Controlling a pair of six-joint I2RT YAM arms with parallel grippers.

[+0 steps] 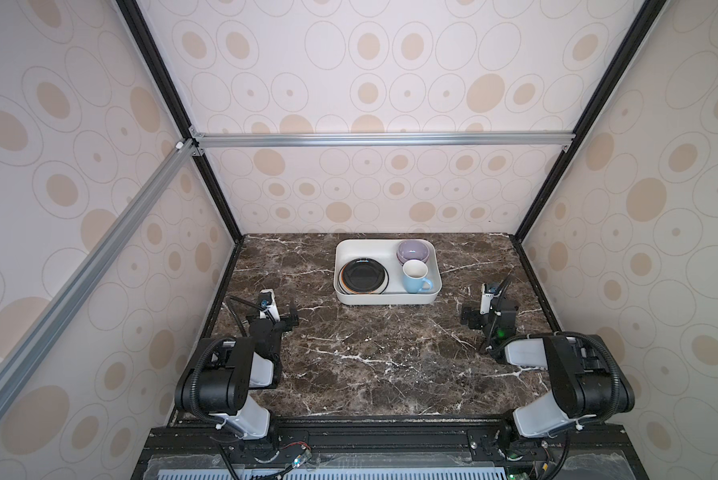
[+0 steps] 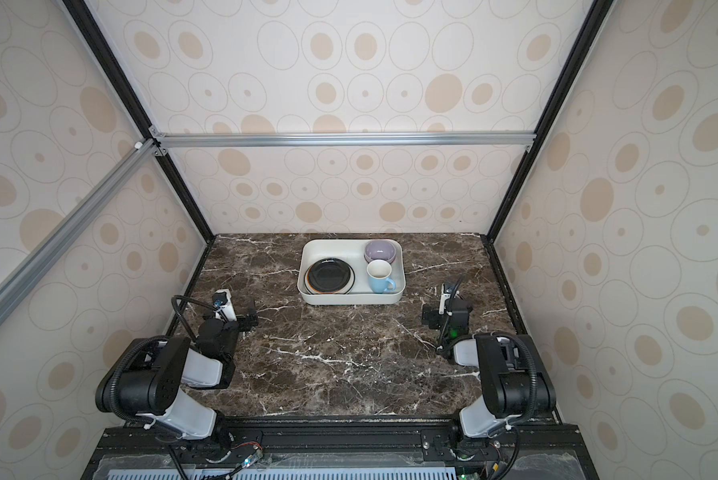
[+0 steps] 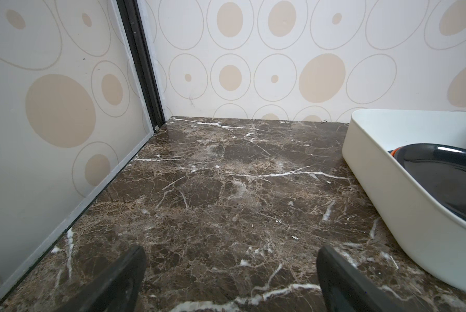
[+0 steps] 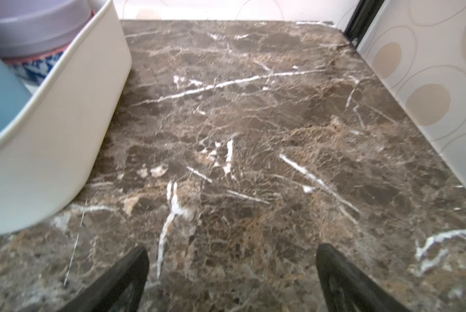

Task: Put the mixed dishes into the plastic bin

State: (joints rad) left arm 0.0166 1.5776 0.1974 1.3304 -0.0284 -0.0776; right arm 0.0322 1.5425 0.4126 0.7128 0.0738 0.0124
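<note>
Plastic bin (image 1: pixel 386 297) sits rear-centre on counter (image 1: pixel 370 365) w/ dishes inside: black-orange plate (image 1: pixel 363 274) face-down on left, lavender bowl (image 1: pixel 412 250) mouth-up back right, blue mug (image 1: pixel 414 279) upright just in front of it. L gripper (image 3: pixel 230 259) & R gripper (image 4: pixel 232 256) low either side, clear of bin, jaws wide apart, empty.

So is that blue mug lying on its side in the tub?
No, the light-blue mug stands upright in the plastic bin, its open mouth facing up.
</note>
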